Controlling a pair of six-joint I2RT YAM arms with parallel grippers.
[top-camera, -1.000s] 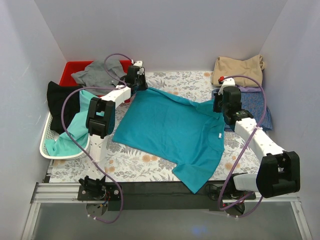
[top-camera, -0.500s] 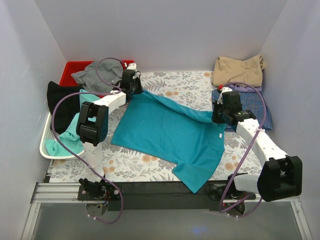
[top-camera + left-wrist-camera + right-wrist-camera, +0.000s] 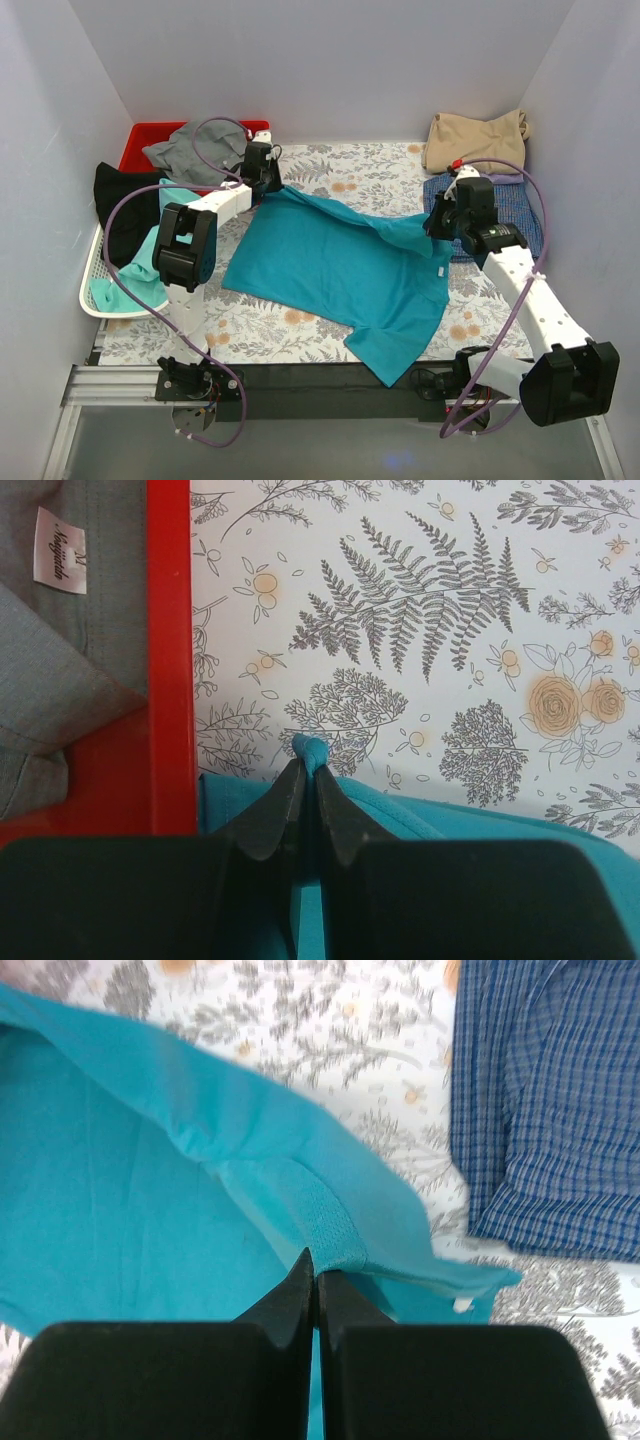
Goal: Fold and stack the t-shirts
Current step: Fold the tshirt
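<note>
From above, the teal t-shirt (image 3: 330,265) lies spread on the floral surface (image 3: 380,175), its far edge raised between the left gripper (image 3: 266,182) and the right gripper (image 3: 438,222). The left wrist view shows that gripper pinched tight on a teal corner, beside the red bin (image 3: 168,630). The right wrist view shows that gripper clamped on a ribbed teal edge, near the checked shirt (image 3: 550,1110).

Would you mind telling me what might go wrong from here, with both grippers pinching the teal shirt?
1. The left gripper pinches only a small nub of the teal-blue cloth t-shirt; it may slip out under tension.
2. That gripper sits close beside the red plastic bin; a sideways move might hit its wall.
3. The right gripper holds a ribbed band near the folded blue checked shirt; trailing cloth could disturb it.
</note>
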